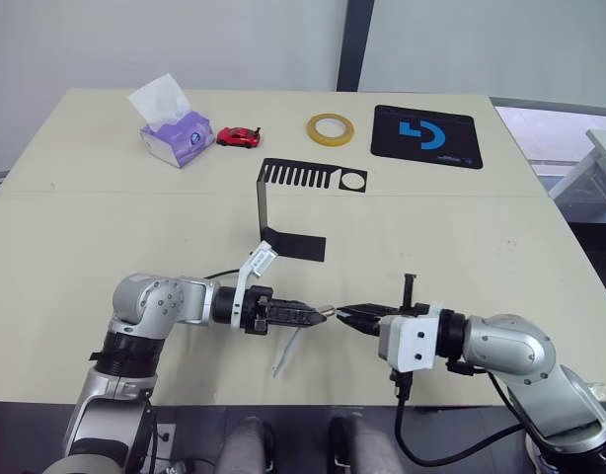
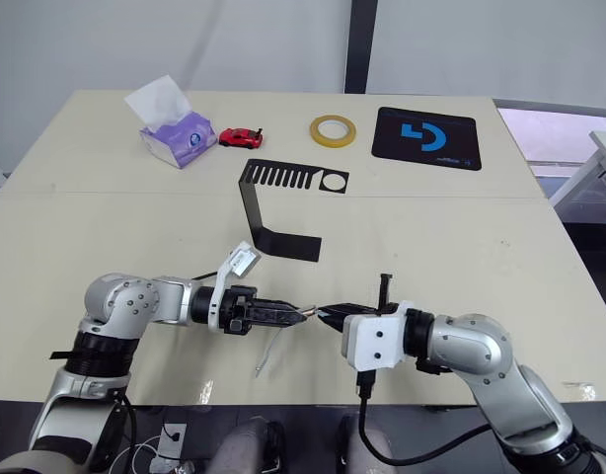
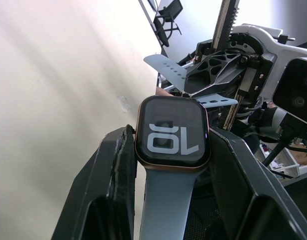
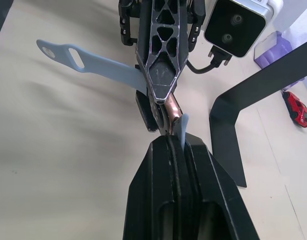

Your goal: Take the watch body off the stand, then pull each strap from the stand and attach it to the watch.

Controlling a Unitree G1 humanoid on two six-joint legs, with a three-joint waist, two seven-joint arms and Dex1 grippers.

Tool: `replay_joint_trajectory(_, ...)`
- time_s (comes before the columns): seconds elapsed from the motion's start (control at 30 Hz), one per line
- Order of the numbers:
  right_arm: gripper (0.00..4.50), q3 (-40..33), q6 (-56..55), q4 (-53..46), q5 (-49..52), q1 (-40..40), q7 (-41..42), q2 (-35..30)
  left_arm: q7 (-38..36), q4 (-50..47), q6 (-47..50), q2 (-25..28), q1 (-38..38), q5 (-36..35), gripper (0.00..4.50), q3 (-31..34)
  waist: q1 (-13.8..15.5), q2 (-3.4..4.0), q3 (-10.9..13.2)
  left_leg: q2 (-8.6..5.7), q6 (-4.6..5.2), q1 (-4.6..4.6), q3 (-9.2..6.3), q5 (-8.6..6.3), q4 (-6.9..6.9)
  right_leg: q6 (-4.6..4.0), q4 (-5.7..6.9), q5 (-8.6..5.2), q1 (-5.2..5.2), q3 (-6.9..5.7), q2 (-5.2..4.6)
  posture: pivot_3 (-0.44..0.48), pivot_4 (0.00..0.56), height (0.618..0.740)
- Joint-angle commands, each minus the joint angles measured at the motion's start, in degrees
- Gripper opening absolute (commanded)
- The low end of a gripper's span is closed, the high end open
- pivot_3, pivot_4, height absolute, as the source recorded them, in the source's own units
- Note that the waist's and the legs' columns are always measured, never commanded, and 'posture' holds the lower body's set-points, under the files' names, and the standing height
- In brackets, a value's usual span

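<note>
Left gripper: fingers closed on the watch, held by its sides, screen facing the wrist camera.
Right gripper: fingers pinched narrow on the second strap, tip to tip with the left gripper.
First strap: fixed to the watch, hanging from the left gripper toward the table.
Second strap, free end: pale grey-blue, at the watch's edge; whether it is seated cannot be told.
Stand: upright beyond both grippers, slots bare.
Far edge: tissue box, toy car, tape ring, mat.
</note>
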Motion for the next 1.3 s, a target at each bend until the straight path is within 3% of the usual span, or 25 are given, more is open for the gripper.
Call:
replay_joint_trajectory(0.03, 0.00, 2.17, -0.28, -1.99, -0.19, -1.26, -0.20, 1.23, -0.69, -4.24, 0.37, -2.08, -0.57, -3.13, 1.70, -0.68, 0.00, 0.00, 0.00, 0.00, 0.00, 0.00, 0.00, 0.00, 0.00, 0.00, 0.00, 0.00, 0.00, 0.00, 0.00, 0.000, 0.150, 0.740)
replay_joint_trajectory(1.3, 0.00, 5.44, 2.92, 0.19, -3.93, -5.15, 1.36, 3.50, 0.65, -5.12, 2.15, -3.88, -1.48, -4.14, 1.70, -0.12, -0.03, 0.00, 0.00, 0.00, -0.01, -0.01, 0.00, -0.01, -0.02, 0.00, -0.02, 0.00, -0.01, -0.01, -0.01, 0.000, 0.150, 0.740)
